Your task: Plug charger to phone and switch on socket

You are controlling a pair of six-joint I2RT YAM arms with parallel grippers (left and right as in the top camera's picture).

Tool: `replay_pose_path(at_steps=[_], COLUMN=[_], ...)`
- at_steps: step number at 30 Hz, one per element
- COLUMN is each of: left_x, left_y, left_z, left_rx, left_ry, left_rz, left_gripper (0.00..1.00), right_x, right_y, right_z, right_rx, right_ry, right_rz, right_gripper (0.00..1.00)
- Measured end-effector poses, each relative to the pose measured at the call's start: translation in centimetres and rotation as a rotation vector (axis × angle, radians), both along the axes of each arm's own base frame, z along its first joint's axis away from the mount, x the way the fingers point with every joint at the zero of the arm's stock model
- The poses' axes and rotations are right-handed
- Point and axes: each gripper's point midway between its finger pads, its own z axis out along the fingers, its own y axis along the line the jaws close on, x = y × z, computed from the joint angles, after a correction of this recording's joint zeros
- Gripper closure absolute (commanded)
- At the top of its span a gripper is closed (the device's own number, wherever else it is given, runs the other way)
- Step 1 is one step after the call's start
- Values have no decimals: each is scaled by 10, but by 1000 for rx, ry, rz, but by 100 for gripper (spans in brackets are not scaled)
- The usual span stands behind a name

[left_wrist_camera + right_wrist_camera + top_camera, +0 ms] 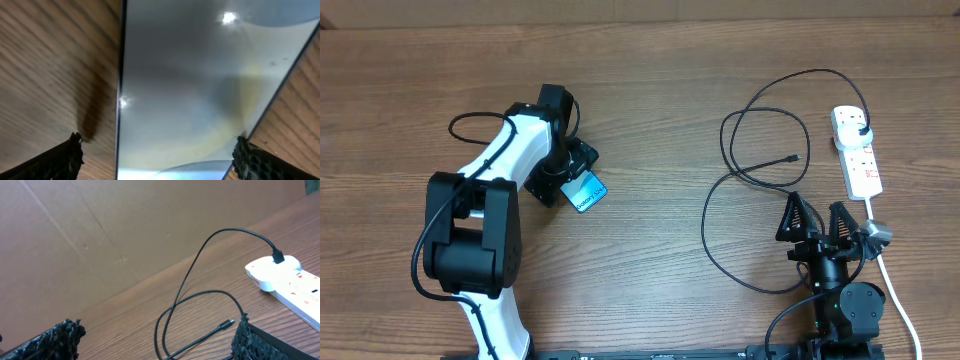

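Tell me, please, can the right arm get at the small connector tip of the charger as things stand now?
Probably yes. The connector tip lies on bare table just ahead of the open right fingers, nothing between them; only the charger's own loops lie nearby.

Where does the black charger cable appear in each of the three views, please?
Overhead: the charger loops right of centre, plugged into the socket at far right.
Left wrist: not in it; the phone fills the frame.
Right wrist: the charger arcs from bottom centre to its plug in the socket at right.
Shared landmark: the socket, in overhead and right wrist; left wrist shares only the wooden table.
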Motion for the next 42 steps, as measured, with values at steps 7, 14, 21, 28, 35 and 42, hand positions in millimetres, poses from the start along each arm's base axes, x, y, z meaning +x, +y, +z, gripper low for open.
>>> replay_pose_path(at_steps=[7,14,21,28,35,42], left_x=[2,2,2,2,2,2], left_y=[-1,-1,-1,-1,-1,-1], left_z=[0,0,0,0,-1,-2], left_rx=[-5,-4,-4,-4,-5,-6], left_ry=[-10,-10,-11,-11,-12,-19], left_rz=[0,0,0,0,0,0], left_gripper=[0,0,0,0,0,0], right_x=[0,0,0,0,0,0], right_y=[0,0,0,0,0,0], right_z=[0,0,0,0,0,0], right_rx=[0,0,0,0,0,0], right_ry=[0,0,0,0,0,0], right_rz=[0,0,0,0,0,0], right_gripper=[0,0,0,0,0,0])
